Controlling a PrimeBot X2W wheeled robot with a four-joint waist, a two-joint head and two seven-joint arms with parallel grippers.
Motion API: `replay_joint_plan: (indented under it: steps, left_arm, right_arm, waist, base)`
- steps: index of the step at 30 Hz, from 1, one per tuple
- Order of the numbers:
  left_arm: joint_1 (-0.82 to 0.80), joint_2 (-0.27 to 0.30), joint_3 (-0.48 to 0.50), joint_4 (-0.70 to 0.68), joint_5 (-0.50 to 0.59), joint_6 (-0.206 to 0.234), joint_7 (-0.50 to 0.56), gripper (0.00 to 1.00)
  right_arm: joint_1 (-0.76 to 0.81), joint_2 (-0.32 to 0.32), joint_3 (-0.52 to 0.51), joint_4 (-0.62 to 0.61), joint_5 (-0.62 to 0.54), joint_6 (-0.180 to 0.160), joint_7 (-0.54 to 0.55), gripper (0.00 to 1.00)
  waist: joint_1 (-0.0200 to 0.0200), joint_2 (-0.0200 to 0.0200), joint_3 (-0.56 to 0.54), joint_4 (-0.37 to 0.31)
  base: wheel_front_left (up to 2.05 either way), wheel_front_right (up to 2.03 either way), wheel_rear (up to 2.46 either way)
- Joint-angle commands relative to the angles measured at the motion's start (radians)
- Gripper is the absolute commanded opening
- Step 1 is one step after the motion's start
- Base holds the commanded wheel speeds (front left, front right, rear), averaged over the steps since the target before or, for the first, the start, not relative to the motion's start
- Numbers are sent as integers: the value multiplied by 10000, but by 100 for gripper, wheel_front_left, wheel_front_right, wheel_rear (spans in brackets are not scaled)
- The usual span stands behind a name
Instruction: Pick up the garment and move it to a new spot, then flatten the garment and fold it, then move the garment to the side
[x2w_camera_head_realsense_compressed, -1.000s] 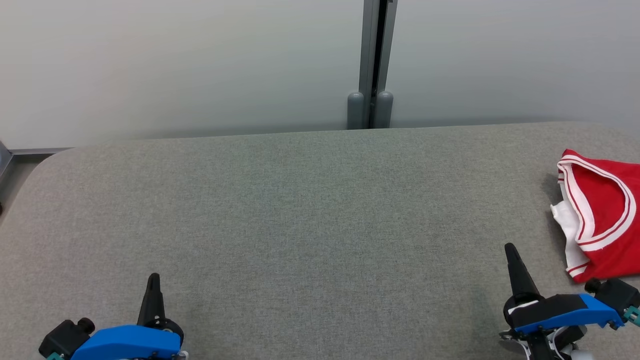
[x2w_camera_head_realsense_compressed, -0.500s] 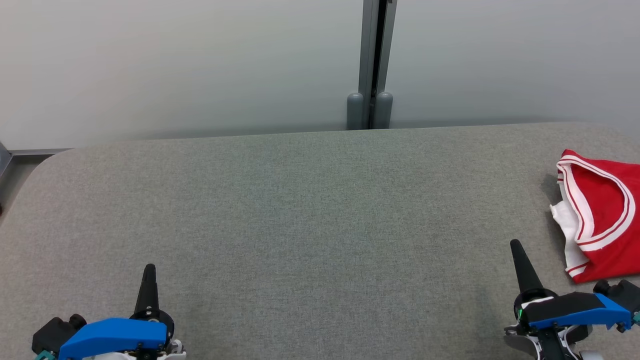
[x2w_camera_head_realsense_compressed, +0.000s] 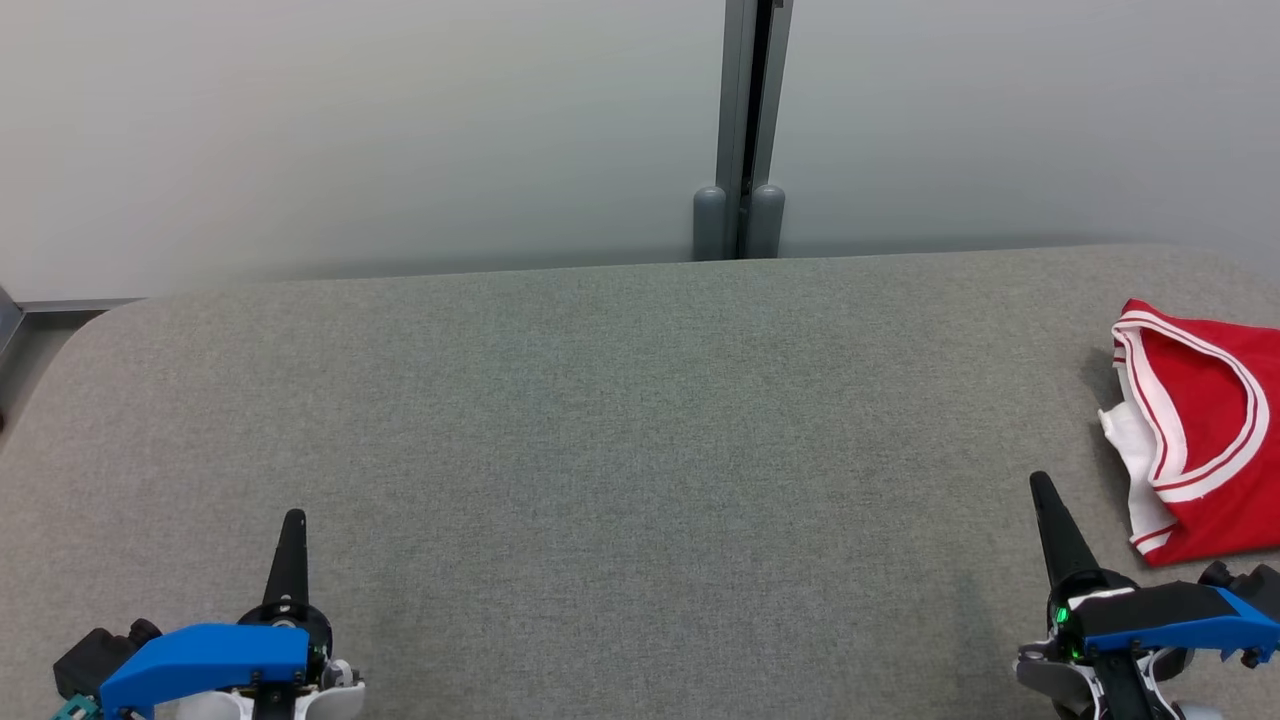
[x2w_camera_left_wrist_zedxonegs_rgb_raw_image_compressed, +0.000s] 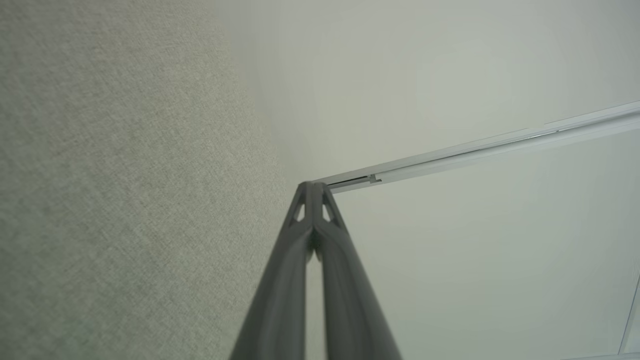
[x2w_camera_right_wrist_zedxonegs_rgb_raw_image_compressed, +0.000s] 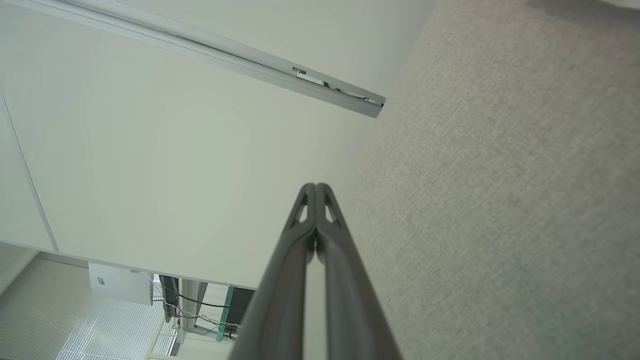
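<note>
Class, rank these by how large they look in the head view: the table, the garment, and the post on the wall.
1. Table: largest by far.
2. Garment: next, even though the picture's right edge cuts it off.
3. Post: smallest, a narrow strip; it stands farther off, so its true size is unsure.

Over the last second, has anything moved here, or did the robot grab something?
The left gripper slid a little forward and to its left; the right gripper drifted right, toward the red garment. Both stayed shut, holding nothing. The garment lay unmoved at the right edge of the grey table.
</note>
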Motion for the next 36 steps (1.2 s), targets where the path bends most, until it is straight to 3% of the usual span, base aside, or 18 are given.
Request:
replay_joint_plan:
  steps: [1,36]
  left_arm:
    - [-193,18,80,-133,-223,-62,70,0]
    - [-479,22,423,-419,-2790,-250,777,0]
  right_arm:
    - [48,-25,-52,-140,228,3,76,0]
    - [186,-27,-386,-683,2961,4,787,0]
  waist:
    - [0,0,-1,-1]
    - [0,0,-36,-25]
  base:
    - [0,0,0]
    - [0,0,0]
